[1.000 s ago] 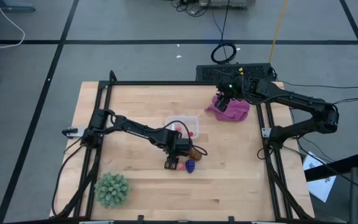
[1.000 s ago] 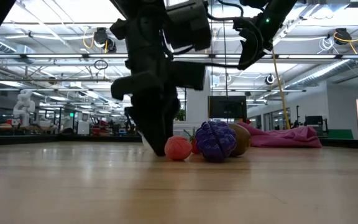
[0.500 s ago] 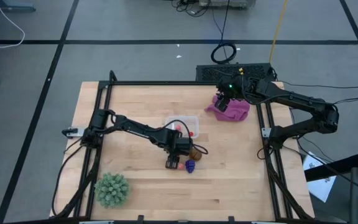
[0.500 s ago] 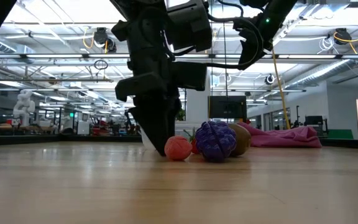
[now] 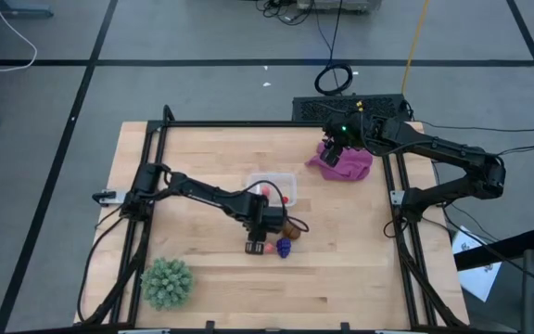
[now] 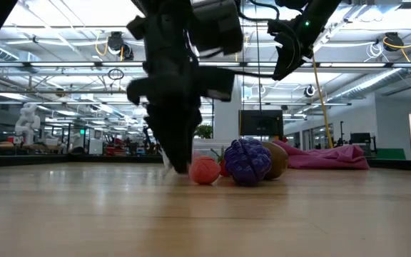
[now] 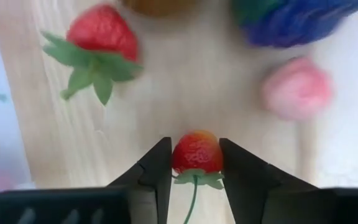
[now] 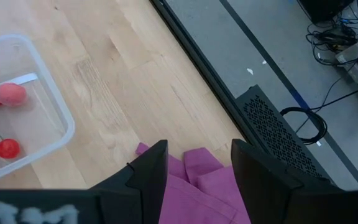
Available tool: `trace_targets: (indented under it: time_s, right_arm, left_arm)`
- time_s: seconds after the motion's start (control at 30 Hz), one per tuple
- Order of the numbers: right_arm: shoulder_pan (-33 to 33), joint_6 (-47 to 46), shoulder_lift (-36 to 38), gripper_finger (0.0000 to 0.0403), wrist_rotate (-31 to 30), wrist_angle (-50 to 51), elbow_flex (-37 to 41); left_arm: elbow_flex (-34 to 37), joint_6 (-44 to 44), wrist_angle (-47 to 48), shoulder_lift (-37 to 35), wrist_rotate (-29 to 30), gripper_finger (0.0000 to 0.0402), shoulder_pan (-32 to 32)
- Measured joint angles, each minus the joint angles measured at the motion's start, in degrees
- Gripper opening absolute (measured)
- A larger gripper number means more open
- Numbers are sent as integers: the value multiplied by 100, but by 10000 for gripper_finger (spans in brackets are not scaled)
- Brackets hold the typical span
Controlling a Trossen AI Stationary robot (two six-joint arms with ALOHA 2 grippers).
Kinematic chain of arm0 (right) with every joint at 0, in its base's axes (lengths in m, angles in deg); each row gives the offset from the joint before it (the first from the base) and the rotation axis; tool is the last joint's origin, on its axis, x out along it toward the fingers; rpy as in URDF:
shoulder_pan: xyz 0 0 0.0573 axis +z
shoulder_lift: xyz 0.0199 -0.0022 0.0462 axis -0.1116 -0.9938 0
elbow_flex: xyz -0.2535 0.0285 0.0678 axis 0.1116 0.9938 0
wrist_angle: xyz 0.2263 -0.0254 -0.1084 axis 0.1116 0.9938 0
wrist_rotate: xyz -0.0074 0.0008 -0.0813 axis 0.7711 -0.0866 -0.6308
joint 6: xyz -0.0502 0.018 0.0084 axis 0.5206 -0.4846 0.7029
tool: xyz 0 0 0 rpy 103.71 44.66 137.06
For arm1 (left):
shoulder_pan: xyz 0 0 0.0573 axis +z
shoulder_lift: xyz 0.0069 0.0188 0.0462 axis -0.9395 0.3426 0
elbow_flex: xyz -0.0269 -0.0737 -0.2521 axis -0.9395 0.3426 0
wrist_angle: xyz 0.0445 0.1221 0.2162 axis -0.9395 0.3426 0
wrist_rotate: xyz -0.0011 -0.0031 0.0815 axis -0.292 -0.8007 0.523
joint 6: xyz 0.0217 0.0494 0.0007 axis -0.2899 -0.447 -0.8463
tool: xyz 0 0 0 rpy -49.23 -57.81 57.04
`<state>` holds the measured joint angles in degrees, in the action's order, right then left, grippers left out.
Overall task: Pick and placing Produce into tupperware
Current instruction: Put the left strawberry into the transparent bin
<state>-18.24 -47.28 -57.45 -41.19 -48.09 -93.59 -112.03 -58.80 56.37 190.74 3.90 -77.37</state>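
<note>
My left gripper (image 5: 259, 244) points down at the table's middle, shut on a tiny red strawberry (image 7: 196, 151). Beside it on the wood lie a pink-red piece (image 6: 204, 170), the purple grape cluster (image 6: 247, 163), the brown round piece (image 6: 275, 160) and a leafy strawberry (image 7: 101, 34). The clear tupperware (image 5: 291, 177) stands just beyond them and holds a few red pieces (image 8: 7, 148). My right gripper (image 8: 197, 168) is open and hovers high over the purple-magenta cloth (image 5: 346, 163) at the far right. My left gripper pinches the small strawberry by its red body (image 7: 196, 149) between its two fingers (image 7: 159, 169), coming from above and pointing down. The green calyx and stem point back between the fingers. The fingertips are low at the table top (image 6: 180, 170); whether the fruit is lifted, I cannot tell.
A large spiky green ball (image 5: 167, 283) sits at the near left corner. Black frame rails run along the table's left (image 5: 146, 186) and right (image 5: 399, 199) sides. Bare wood lies near the front edge and left of the tupperware.
My left gripper has shifted slightly toward the table's left, with its fingertips staying low by the fruits. The loose fruits lie where they were.
</note>
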Motion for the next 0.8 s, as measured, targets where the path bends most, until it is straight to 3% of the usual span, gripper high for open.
trace_targets:
  time_s: [0.2, 0.47, 0.67, 0.8]
  right_arm:
    - [0, -2, 0, 169, 0, 0, 0]
    - [0, -42, 0, 169, 0, 14, 0]
    - [0, -41, 0, 169, 0, 117, 0]
    - [0, -34, 0, 169, -1, 149, 0]
  left_arm:
    - [-591, 154, 913, -293, 324, 141, -167]
    - [-1650, -399, 1922, -658, 1256, 129, 67]
    - [-2089, -898, 2025, -783, 1113, 133, 812]
    - [-2088, -1143, 1994, -733, 571, 141, 1420]
